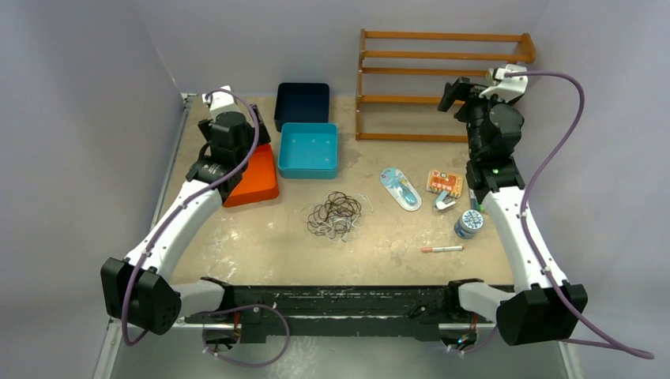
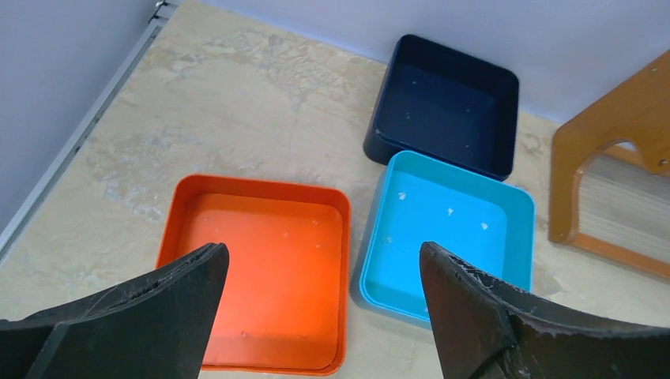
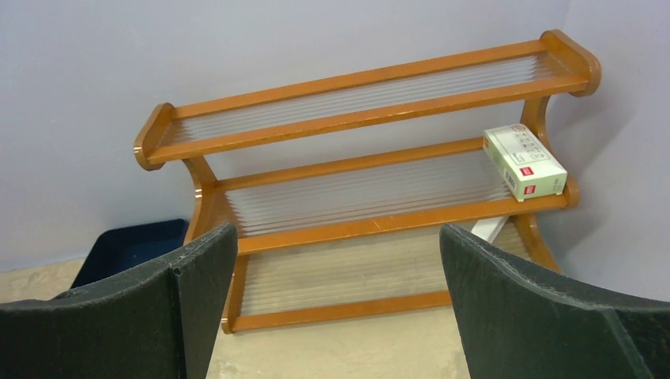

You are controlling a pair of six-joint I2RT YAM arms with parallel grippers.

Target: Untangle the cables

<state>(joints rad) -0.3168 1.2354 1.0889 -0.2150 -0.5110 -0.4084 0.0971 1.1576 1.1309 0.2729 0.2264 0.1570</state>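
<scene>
One table (image 1: pixel 253 237) carries everything. One wooden rack (image 1: pixel 439 55) with three shelves stands at the far right, with one white box (image 3: pixel 525 162) on the right end of its middle shelf. Three square trays sit at the far left: an orange tray (image 1: pixel 257 178), a teal tray (image 1: pixel 308 150) just to its right, and a navy tray (image 1: pixel 302 103) beyond the teal one.

My two grippers are both spread wide and grasp nothing. My left gripper (image 2: pixel 320 260) hangs over the orange and teal trays; my right gripper (image 3: pixel 338 237) faces the rack.

The cables (image 1: pixel 336 215) lie as one tangle of dark and white loops mid-table, on the near side of the teal tray and well apart from both grippers.

To the right of the tangle lie one blister pack (image 1: pixel 400 188), one carded packet (image 1: pixel 445 182), one round tin (image 1: pixel 468 224) and one pen (image 1: pixel 442 249).
</scene>
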